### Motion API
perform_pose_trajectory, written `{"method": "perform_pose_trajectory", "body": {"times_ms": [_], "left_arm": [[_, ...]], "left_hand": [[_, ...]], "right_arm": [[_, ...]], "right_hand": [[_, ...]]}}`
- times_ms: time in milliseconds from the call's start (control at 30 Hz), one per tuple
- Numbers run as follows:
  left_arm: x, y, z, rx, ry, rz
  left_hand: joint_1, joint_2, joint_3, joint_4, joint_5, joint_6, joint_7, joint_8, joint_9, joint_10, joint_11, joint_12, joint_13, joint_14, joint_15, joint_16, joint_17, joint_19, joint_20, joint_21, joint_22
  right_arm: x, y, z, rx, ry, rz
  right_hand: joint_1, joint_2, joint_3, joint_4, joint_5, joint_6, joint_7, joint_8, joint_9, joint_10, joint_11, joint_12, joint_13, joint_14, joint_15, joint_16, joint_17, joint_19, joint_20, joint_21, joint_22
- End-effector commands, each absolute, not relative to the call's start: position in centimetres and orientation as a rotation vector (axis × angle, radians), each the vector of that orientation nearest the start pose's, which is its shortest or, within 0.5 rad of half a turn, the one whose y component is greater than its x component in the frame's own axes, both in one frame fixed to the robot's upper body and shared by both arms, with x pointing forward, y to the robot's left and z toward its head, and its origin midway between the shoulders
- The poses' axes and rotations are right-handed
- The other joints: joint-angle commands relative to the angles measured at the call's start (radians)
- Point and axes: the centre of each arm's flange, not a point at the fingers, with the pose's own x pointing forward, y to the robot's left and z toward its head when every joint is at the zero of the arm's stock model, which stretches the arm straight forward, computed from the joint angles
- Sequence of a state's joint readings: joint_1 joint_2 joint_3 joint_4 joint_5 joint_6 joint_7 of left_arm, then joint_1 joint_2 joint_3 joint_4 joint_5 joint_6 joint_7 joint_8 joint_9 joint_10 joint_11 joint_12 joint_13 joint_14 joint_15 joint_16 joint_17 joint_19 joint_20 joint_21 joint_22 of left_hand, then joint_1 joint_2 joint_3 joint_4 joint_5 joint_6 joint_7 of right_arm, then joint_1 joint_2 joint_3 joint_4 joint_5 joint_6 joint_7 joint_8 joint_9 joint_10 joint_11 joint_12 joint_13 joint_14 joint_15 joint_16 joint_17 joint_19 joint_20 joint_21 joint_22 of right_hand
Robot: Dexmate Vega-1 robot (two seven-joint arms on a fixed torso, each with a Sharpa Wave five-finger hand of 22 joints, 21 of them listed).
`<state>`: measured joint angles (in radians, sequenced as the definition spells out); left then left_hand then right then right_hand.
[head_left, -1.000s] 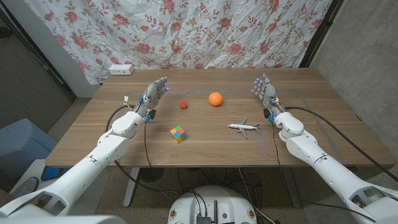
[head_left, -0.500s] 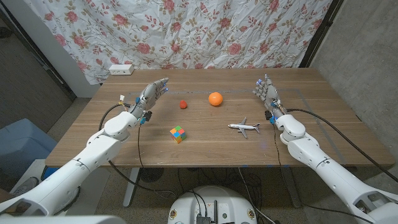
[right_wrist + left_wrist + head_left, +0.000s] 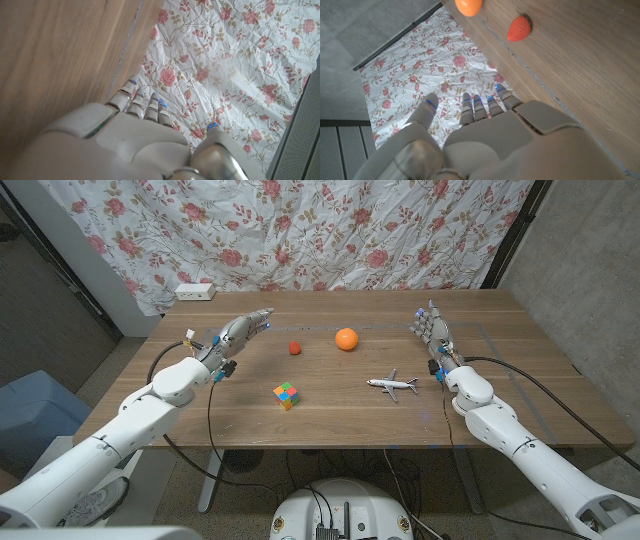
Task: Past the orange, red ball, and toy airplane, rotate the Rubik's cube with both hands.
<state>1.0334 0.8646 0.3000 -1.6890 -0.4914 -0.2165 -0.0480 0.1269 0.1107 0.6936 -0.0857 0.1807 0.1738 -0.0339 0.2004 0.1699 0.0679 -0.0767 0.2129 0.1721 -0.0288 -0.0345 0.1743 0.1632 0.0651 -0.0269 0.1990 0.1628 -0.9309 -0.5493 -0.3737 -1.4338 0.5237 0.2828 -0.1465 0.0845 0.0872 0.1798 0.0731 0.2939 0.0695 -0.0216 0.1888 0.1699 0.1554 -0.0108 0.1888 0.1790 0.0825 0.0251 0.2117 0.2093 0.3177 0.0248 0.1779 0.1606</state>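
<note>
Rubik's cube sits on the worktop between 7 and 8 o'clock from the table's middle, untouched. Red ball lies at 12 o'clock from the cube. Orange at about 1 o'clock from the cube, just past the ball. Toy airplane at 3 o'clock from the cube, well apart from it.

Left hand: fingers spread, holding nothing. It has tipped over in the last second, from near upright to leaning toward the middle of the worktop, fingertips now aimed roughly at the curtain; the forearm has swung outward with it. In the left wrist view the left hand shows fingers extended, with the ball and orange ahead of them.

Right hand: fingers apart, holding nothing, at 2 o'clock from the cube; it has barely shifted. The right wrist view shows the right hand with fingers extended over the worktop edge toward the floral curtain.

Reading: the left arm appears to be starting its reach while the right waits. Neither hand is near the cube, so the two-handed rotation has not begun. The left hand's lean points at the curtain, not the cube; it will probably need to come back toward 6 o'clock.
</note>
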Motion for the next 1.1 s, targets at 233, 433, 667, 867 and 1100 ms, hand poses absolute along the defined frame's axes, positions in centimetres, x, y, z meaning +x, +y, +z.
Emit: {"method": "perform_pose_trajectory", "body": {"times_ms": [233,433,667,867,1100], "left_arm": [[54.0,31.6,0.9,0.654,-0.682,-0.364],[52.3,31.2,1.5,0.764,-0.667,-0.386],[51.1,30.7,2.2,0.865,-0.655,-0.400],[50.4,30.5,2.7,0.969,-0.648,-0.422],[49.4,30.0,3.6,1.102,-0.645,-0.432]], "left_hand": [[0.034,-0.003,0.005,-0.046,-0.004,0.033,-0.013,0.002,0.004,0.032,-0.012,0.002,0.003,0.022,-0.058,0.007,0.002,0.034,-0.003,-0.002,0.004],[0.049,-0.003,0.008,-0.065,-0.005,0.043,-0.018,0.002,0.004,0.032,-0.023,-0.004,0.004,0.019,-0.059,0.004,0.002,0.042,-0.010,-0.003,0.003],[0.065,-0.004,0.011,-0.083,-0.007,0.039,-0.044,-0.002,0.004,0.035,-0.030,-0.007,0.004,0.019,-0.064,0.002,0.002,0.047,-0.015,-0.005,0.003],[0.087,-0.013,0.012,-0.099,-0.008,0.047,-0.061,0.001,0.004,0.047,-0.043,-0.008,0.004,0.019,-0.068,0.002,0.002,0.049,-0.019,-0.008,0.004],[0.112,-0.043,0.007,-0.109,-0.010,0.059,-0.089,0.007,0.005,0.063,-0.061,-0.009,0.004,0.021,-0.073,0.002,0.003,0.051,-0.024,-0.011,0.003]], "right_arm": [[61.9,-28.6,-4.9,-0.075,-0.595,0.092],[61.9,-28.7,-5.4,-0.072,-0.595,0.102],[61.8,-28.7,-5.7,-0.059,-0.606,0.103],[61.7,-29.0,-5.8,-0.062,-0.615,0.096],[61.4,-29.1,-5.7,-0.064,-0.617,0.086]], "right_hand": [[0.006,0.009,0.010,0.000,0.001,0.008,-0.001,-0.001,0.004,0.009,0.002,0.002,0.004,0.009,-0.007,-0.001,-0.001,0.001,-0.006,0.005,0.005],[0.007,0.009,0.011,0.000,0.000,0.007,-0.001,-0.001,0.004,0.008,0.002,0.002,0.004,0.009,-0.007,-0.002,-0.001,0.001,-0.007,0.006,0.005],[0.008,0.010,0.013,-0.001,0.000,0.007,0.000,-0.002,0.004,0.007,0.002,0.001,0.004,0.008,-0.008,-0.002,-0.001,0.001,-0.008,0.006,0.005],[0.008,0.010,0.014,-0.002,0.000,0.007,0.000,-0.002,0.004,0.008,0.001,0.001,0.004,0.010,-0.008,-0.002,-0.001,0.001,-0.008,0.006,0.005],[0.009,0.010,0.015,-0.003,-0.001,0.008,0.000,-0.002,0.004,0.009,0.002,0.001,0.004,0.010,-0.008,-0.002,-0.001,0.001,-0.008,0.006,0.004]]}}
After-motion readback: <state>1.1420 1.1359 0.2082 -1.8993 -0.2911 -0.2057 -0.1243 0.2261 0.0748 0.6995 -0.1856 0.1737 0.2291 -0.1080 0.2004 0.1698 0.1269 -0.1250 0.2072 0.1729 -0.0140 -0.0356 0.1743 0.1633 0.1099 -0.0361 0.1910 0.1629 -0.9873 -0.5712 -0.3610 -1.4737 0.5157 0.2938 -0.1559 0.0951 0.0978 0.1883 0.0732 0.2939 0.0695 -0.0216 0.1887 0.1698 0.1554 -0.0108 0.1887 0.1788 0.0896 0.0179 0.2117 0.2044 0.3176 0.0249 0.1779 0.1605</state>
